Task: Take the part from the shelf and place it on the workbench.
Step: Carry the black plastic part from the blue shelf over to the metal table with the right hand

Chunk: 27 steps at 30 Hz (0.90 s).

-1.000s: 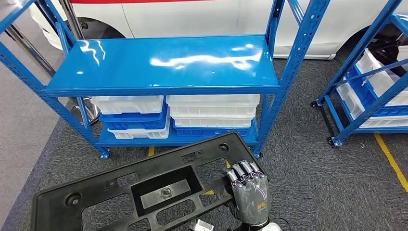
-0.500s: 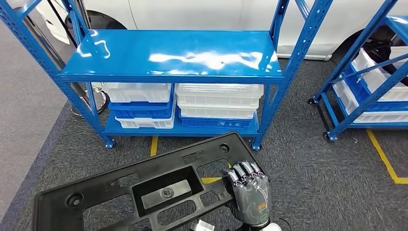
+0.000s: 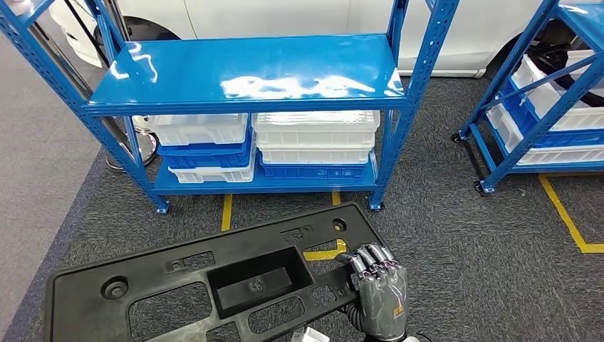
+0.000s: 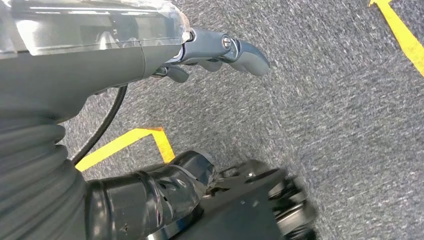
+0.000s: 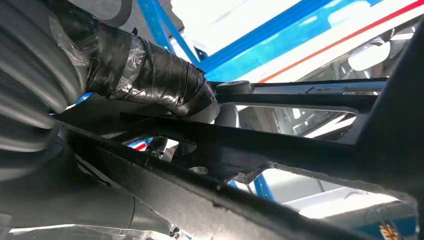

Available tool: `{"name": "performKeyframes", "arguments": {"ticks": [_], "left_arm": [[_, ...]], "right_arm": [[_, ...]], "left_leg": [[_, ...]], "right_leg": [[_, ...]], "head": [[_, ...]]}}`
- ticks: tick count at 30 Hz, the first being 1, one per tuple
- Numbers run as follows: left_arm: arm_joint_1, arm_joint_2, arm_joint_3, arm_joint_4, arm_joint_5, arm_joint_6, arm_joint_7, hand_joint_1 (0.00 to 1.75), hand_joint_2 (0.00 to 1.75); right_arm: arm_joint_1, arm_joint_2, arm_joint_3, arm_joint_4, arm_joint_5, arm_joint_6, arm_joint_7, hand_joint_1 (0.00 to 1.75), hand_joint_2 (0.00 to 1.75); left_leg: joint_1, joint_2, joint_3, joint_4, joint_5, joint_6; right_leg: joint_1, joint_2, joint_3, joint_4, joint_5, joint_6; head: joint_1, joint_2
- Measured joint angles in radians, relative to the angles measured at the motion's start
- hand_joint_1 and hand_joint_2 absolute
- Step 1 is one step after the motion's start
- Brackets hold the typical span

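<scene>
My right robot hand (image 5: 150, 80) reaches in close to the camera, its thumb wrapped in glossy black tape and pressed against the black plastic part (image 5: 280, 150), which I grip by its frame. The part's dark bars cross the whole picture, with open cut-outs between them and a rough, ragged edge along one opening. Through those gaps I see the blue shelf (image 5: 260, 42) beams, slanting and bright, and behind them a white car body (image 5: 320, 35) with a thin red stripe.
</scene>
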Motion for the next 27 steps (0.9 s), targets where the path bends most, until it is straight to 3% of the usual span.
{"name": "performKeyframes", "arguments": {"ticks": [1, 2, 3, 5, 7, 9, 11, 13, 15, 16, 17, 18, 19, 21, 23, 25, 27], "left_arm": [[0.000, 0.000, 0.000, 0.000, 0.000, 0.000, 0.000, 0.00, 1.75], [0.001, 0.000, 0.000, 0.000, 0.000, 0.000, 0.000, 0.00, 1.75], [0.001, 0.000, 0.000, 0.000, 0.001, 0.000, 0.000, 0.00, 1.75], [0.001, 0.000, 0.001, 0.000, 0.001, 0.000, 0.000, 0.00, 1.75], [0.002, 0.000, 0.001, 0.000, 0.001, 0.000, -0.001, 0.00, 1.75], [0.002, 0.000, 0.002, 0.000, 0.001, 0.000, -0.001, 0.00, 1.75], [0.002, 0.000, 0.003, 0.000, 0.002, 0.000, -0.002, 0.00, 1.75], [0.002, 0.000, 0.005, 0.000, 0.002, 0.001, -0.003, 0.00, 1.75], [0.003, 0.000, 0.009, 0.000, 0.003, 0.002, -0.003, 0.00, 1.75], [0.003, 0.000, 0.011, 0.000, 0.003, 0.002, -0.003, 0.00, 1.75], [0.004, 0.000, 0.014, 0.000, 0.004, 0.002, -0.003, 0.00, 1.75], [0.004, 0.000, 0.016, 0.000, 0.004, 0.002, -0.003, 0.00, 1.75], [0.004, -0.001, 0.017, 0.000, 0.005, 0.002, -0.004, 0.00, 1.75], [0.004, -0.001, 0.019, 0.000, 0.006, 0.002, -0.005, 0.00, 1.75], [0.004, -0.001, 0.022, 0.000, 0.008, 0.003, -0.006, 0.00, 1.75], [0.004, -0.001, 0.025, 0.000, 0.011, 0.004, -0.006, 0.00, 1.75], [0.004, -0.001, 0.028, 0.000, 0.013, 0.004, -0.007, 0.00, 1.75]], "right_arm": [[0.004, 0.000, -0.003, 0.000, -0.002, 0.000, 0.000, 1.75, 1.75], [0.007, 0.000, -0.005, -0.001, -0.003, 0.000, 0.000, 1.75, 1.75], [0.009, 0.001, -0.007, -0.001, -0.003, 0.000, 0.000, 1.75, 1.75], [0.011, 0.002, -0.010, -0.002, -0.003, 0.000, -0.001, 1.75, 1.75], [0.011, 0.003, -0.011, -0.005, -0.003, 0.000, -0.001, 1.75, 1.75], [0.012, 0.004, -0.013, -0.007, -0.004, 0.000, -0.003, 1.75, 1.75], [0.015, 0.004, -0.017, -0.009, -0.009, 0.000, -0.010, 1.75, 1.75], [0.021, 0.007, -0.024, -0.014, -0.018, 0.000, -0.025, 1.75, 1.75], [0.033, 0.013, -0.039, -0.020, -0.028, 0.000, -0.046, 1.75, 1.75], [0.041, 0.017, -0.050, -0.023, -0.035, 0.000, -0.058, 1.75, 1.75], [0.051, 0.022, -0.061, -0.027, -0.042, 0.000, -0.071, 1.75, 1.75], [0.059, 0.027, -0.073, -0.033, -0.050, 0.000, -0.084, 1.75, 1.75], [0.067, 0.034, -0.087, -0.040, -0.059, 0.000, -0.098, 1.75, 1.75], [0.079, 0.052, -0.116, -0.060, -0.078, 0.000, -0.131, 1.75, 1.75], [0.090, 0.075, -0.149, -0.083, -0.096, 0.000, -0.164, 1.75, 1.75], [0.106, 0.097, -0.190, -0.105, -0.115, 0.000, -0.192, 1.75, 1.75], [0.121, 0.120, -0.234, -0.126, -0.136, -0.001, -0.216, 1.75, 1.75]], "left_leg": [[0.004, 0.000, -0.014, 0.047, -0.016, -0.004], [0.007, 0.000, -0.012, 0.062, -0.013, -0.007], [0.010, 0.000, 0.010, 0.036, 0.007, -0.009], [0.016, -0.013, 0.090, -0.096, 0.063, -0.010], [0.016, -0.035, 0.148, -0.199, 0.083, -0.005], [0.012, -0.040, 0.156, -0.221, 0.079, 0.002], [0.015, -0.028, 0.158, -0.232, 0.083, 0.015], [0.017, -0.014, 0.159, -0.242, 0.089, 0.032], [0.012, 0.002, 0.157, -0.241, 0.088, 0.042], [0.009, 0.009, 0.156, -0.240, 0.087, 0.044], [0.007, 0.016, 0.155, -0.238, 0.086, 0.046], [0.005, 0.023, 0.155, -0.235, 0.085, 0.046], [0.004, 0.030, 0.155, -0.232, 0.082, 0.046], [-0.001, 0.041, 0.154, -0.221, 0.076, 0.041], [-0.006, 0.052, 0.151, -0.213, 0.071, 0.034], [-0.008, 0.067, 0.152, -0.213, 0.070, 0.026], [-0.005, 0.057, 0.145, -0.193, 0.049, 0.015]], "right_leg": [[0.000, 0.001, -0.005, 0.002, 0.002, 0.001], [-0.001, 0.003, -0.009, 0.004, 0.004, 0.002], [-0.001, 0.007, -0.011, 0.006, 0.005, 0.003], [-0.003, 0.015, -0.012, 0.008, 0.006, 0.007], [-0.004, 0.024, -0.018, 0.009, 0.010, 0.017], [-0.004, 0.034, -0.025, 0.008, 0.017, 0.031], [-0.004, 0.034, -0.030, 0.013, 0.013, 0.041], [-0.002, 0.021, -0.060, 0.077, -0.028, 0.046], [-0.001, 0.012, -0.124, 0.206, -0.088, 0.047], [-0.001, 0.012, -0.151, 0.261, -0.104, 0.047], [-0.001, 0.011, -0.164, 0.286, -0.103, 0.047], [-0.001, 0.009, -0.159, 0.272, -0.082, 0.045], [0.000, 0.003, -0.135, 0.222, -0.048, 0.043], [0.006, -0.033, -0.075, 0.094, 0.006, 0.034], [0.012, -0.057, -0.052, 0.035, 0.019, 0.026], [0.013, -0.043, -0.056, 0.032, 0.022, 0.019], [0.009, -0.028, -0.057, 0.025, 0.030, 0.007]], "head": [[0.000, 0.000], [0.000, 0.000], [0.000, 0.000], [0.000, 0.000], [0.000, 0.000], [0.000, 0.000], [0.001, 0.000], [0.002, 0.000], [0.002, 0.000], [0.002, 0.000], [0.002, 0.000], [0.002, 0.000], [0.002, 0.000], [0.002, 0.000], [0.002, 0.000], [0.001, 0.000], [0.001, 0.000]]}}
